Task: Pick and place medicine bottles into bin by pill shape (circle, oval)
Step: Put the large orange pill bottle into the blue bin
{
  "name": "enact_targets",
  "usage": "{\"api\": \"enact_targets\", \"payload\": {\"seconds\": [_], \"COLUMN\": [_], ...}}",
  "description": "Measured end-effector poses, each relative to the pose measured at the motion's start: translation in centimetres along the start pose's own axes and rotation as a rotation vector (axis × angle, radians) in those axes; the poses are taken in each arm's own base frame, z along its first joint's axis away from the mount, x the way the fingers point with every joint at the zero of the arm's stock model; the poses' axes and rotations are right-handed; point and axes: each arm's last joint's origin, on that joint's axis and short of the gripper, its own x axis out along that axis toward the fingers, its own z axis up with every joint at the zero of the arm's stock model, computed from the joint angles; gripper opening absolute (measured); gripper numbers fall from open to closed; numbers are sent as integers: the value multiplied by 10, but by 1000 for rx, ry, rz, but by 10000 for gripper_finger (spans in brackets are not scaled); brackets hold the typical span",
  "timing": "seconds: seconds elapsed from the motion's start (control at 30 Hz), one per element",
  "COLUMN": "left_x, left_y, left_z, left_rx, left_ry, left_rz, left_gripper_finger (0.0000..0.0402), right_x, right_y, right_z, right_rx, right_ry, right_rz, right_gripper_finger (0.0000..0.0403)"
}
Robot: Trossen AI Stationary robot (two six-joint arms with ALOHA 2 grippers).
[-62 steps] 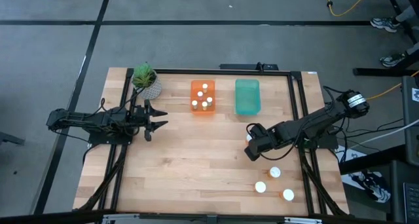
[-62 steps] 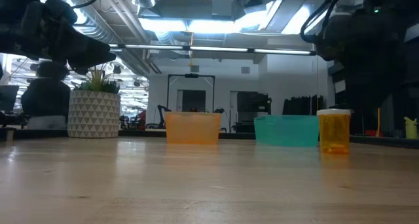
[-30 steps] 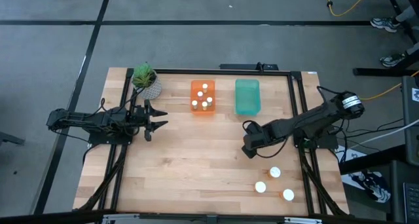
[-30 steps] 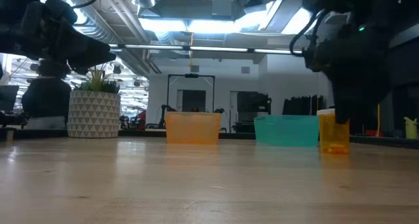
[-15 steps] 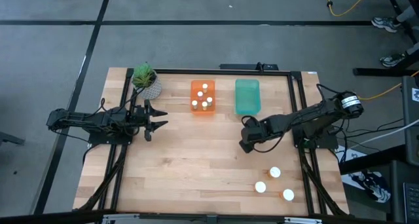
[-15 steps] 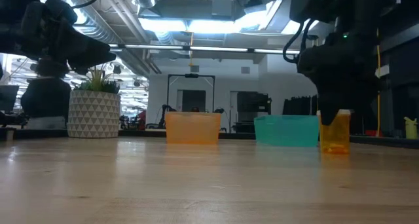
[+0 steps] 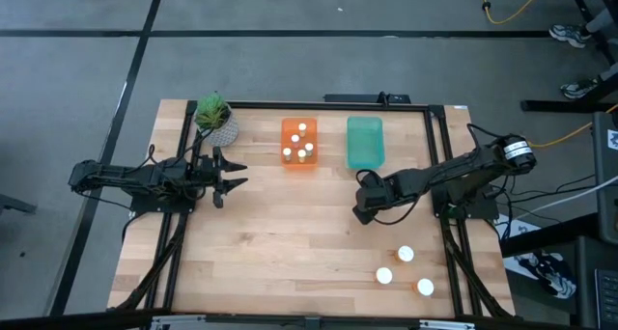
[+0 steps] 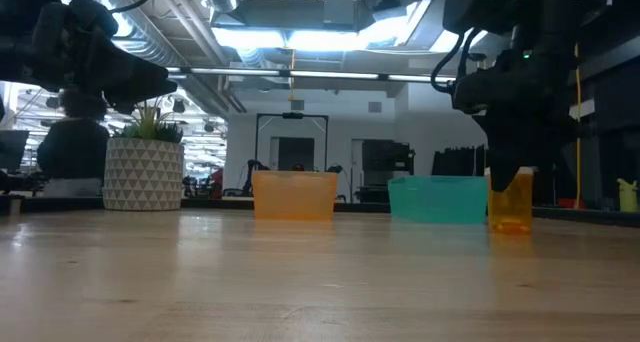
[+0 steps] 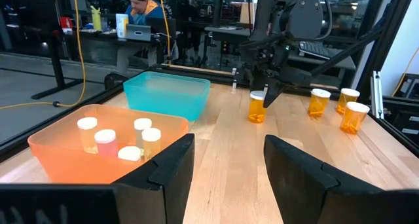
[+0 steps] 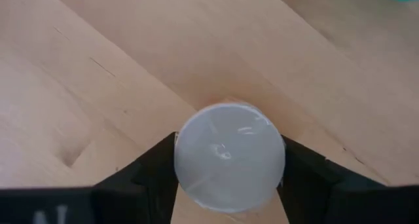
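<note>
An amber medicine bottle [image 9: 257, 107] with a white cap stands upright mid-table, in front of the teal bin [image 7: 365, 142]. My right gripper [image 7: 365, 206] is over it, shut on its cap. Three more amber bottles [image 7: 407, 255] [image 7: 384, 275] [image 7: 425, 288] stand on their bases near the table's near right corner. The orange bin [image 7: 288, 159] holds several small white-capped bottles [image 9: 143, 136]. My left gripper [image 7: 232, 176] waits open at the table's left side, touching nothing. My right gripper pinches the bottle's round white cap [image 10: 229, 156] between its two fingers [image 10: 157, 165], one on either side. The fingers come from above, pointing down. The bottle stays upright below them, and its base [image 8: 511, 228] looks to be on the wood.
A potted plant [image 7: 216, 121] stands at the far left corner. A black frame rail [image 7: 439, 151] runs along the table's right side. Bare wood lies between the two arms and along the near edge.
My right gripper has gone a little toward the table's left and far edges and come down over the amber bottle in front of the teal bin. The bottle has stayed upright where it was.
</note>
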Motion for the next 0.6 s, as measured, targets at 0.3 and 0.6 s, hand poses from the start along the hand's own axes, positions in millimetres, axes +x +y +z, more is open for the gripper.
{"api": "enact_targets", "payload": {"seconds": [0.3,0.6], "left_x": [0,0], "left_y": [0,0], "left_z": [0,0], "left_rx": [0,0], "left_ry": [0,0], "left_rz": [0,0], "left_gripper_finger": [176,176], "right_x": [-34,-99], "right_y": [11,7], "right_z": [19,82], "right_rx": [-96,-253], "right_ry": [-6,-218], "right_rz": [1,-96], "right_gripper_finger": [208,209]}}
